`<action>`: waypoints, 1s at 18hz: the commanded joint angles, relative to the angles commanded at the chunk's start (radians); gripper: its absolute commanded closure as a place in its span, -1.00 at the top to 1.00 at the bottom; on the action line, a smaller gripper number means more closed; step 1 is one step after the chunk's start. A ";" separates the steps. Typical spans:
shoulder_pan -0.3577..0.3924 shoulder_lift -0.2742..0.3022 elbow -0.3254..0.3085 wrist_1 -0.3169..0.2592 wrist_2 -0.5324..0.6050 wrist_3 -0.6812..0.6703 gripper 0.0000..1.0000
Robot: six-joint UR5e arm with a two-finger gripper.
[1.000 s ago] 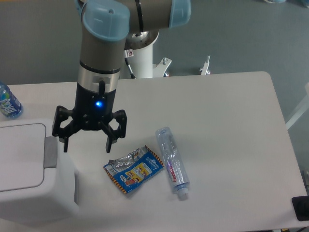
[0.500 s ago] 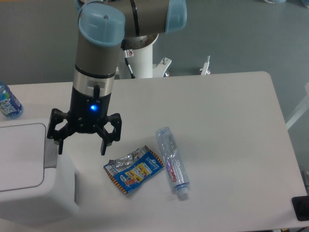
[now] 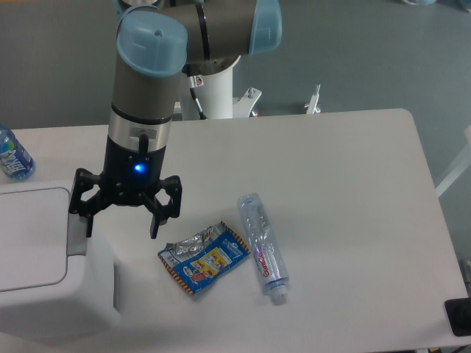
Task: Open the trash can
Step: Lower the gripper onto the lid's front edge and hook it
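Trash can [image 3: 44, 294]: you have it at the near left corner of the counter [image 3: 346, 191], a large white box with rounded corners. Part of it runs off the left edge of the view.
Lid panel [image 3: 29, 239]: flat, white, lying level with the top of the can. You see no gap around it, so count the lid as shut.
Push strip [image 3: 76, 234]: grey, upright rectangle at the right edge of the lid panel. It looks unpressed.
Snack wrapper [image 3: 204, 258]: crumpled, blue and yellow with a silver end, flat on the counter just right of the can.
Empty bottle [image 3: 263, 246]: clear plastic, on its side, just right of the wrapper, cap toward you.
Hand [image 3: 122, 221]: fingers spread wide, holding nothing. Its left finger hangs at the strip's edge and its right finger over bare counter. You cannot tell whether the left tip touches the strip.
Arm [image 3: 143, 95]: comes straight down onto the hand, blue light lit at the wrist.
Blue-label bottle [image 3: 12, 156]: upright at the far left edge, behind the can.
Done: hand brought alongside the strip, by the look of it.
Left: press the strip and get the lid up; the whole opening remains for you.
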State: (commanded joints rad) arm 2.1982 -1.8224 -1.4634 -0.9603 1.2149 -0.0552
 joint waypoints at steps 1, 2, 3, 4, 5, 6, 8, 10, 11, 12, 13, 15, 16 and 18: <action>0.000 0.000 0.000 0.002 0.000 0.000 1.00; -0.002 -0.002 -0.002 0.005 0.002 -0.002 1.00; 0.000 -0.003 -0.002 0.006 0.002 -0.003 1.00; 0.000 -0.003 -0.002 0.006 0.002 -0.005 1.00; -0.002 -0.003 -0.002 0.006 0.002 -0.005 1.00; -0.002 -0.005 -0.002 0.006 0.002 -0.005 1.00; -0.002 -0.008 -0.002 0.006 0.002 -0.005 1.00; 0.000 -0.009 -0.002 0.006 0.002 -0.005 1.00; -0.002 -0.009 -0.002 0.006 0.002 -0.005 1.00; -0.002 -0.009 -0.002 0.006 0.002 -0.005 1.00; -0.002 -0.011 -0.002 0.006 0.003 -0.003 1.00; -0.002 -0.012 -0.002 0.006 0.003 -0.003 1.00; -0.002 -0.014 -0.002 0.006 0.003 -0.005 1.00; -0.002 -0.014 -0.002 0.006 0.005 -0.005 1.00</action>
State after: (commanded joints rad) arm 2.1967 -1.8362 -1.4650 -0.9541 1.2195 -0.0598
